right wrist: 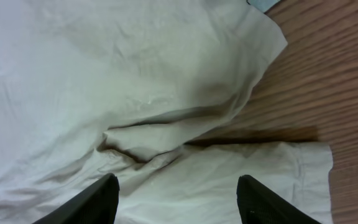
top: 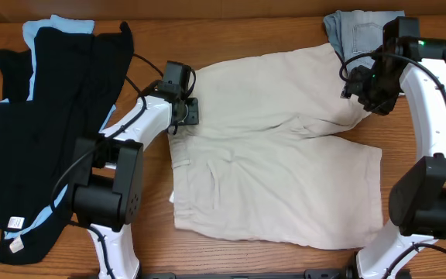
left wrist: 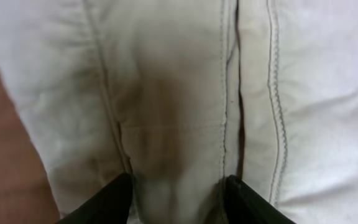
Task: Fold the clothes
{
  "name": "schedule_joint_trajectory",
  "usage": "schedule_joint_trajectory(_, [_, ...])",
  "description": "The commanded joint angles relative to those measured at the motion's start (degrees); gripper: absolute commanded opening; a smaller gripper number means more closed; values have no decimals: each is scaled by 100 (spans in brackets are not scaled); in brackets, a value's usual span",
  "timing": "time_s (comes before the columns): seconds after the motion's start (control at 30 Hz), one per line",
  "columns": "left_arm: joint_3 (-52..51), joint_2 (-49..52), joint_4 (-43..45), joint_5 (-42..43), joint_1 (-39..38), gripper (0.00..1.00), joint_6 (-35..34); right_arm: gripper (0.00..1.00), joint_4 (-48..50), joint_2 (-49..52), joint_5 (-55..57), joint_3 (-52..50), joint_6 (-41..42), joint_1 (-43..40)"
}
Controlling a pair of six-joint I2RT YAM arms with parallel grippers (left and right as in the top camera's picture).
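the large beige khaki cotton shorts [top: 277, 155] lie spread flat in the middle of the wooden surface [top: 231, 27], not yet folded. the left hand [left wrist: 178, 193] sits fingers apart over the waistband seam, and the right hand [right wrist: 178, 193], also apart, over the leg hems. this looks like the grasping step: next, both need to pinch an edge and carry it across

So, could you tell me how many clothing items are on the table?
3 visible: beige shorts centre, black pile left, pale denim top right. The black pile may hide more.
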Motion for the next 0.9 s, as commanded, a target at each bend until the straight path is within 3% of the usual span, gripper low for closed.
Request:
schedule_joint_trajectory(0.0, [-55,472,415,-573,52,52,98,65,146,4,-55,-79,-42,118])
schedule_joint_trajectory(0.2, [-28,507,1187,-868,452,66,511,66,391,4,-74,-229,-42,398])
schedule_joint_trajectory(0.37, [400,498,811,-748,933,76,638,66,651,4,-81,-229,-15,643])
schedule_joint_trajectory(0.53, [1696,498,-728,-385,1158,99,1193,66,767,-31,-98,-92,42,828])
schedule_joint_trajectory(0.73, [3727,474,-2927,-358,1088,100,1309,66,444,-553,-96,501,140,841])
schedule_joint_trajectory(0.87, [5434,404,-5016,-356,1014,100,549,74,-116,-1147,-72,1071,472,833])
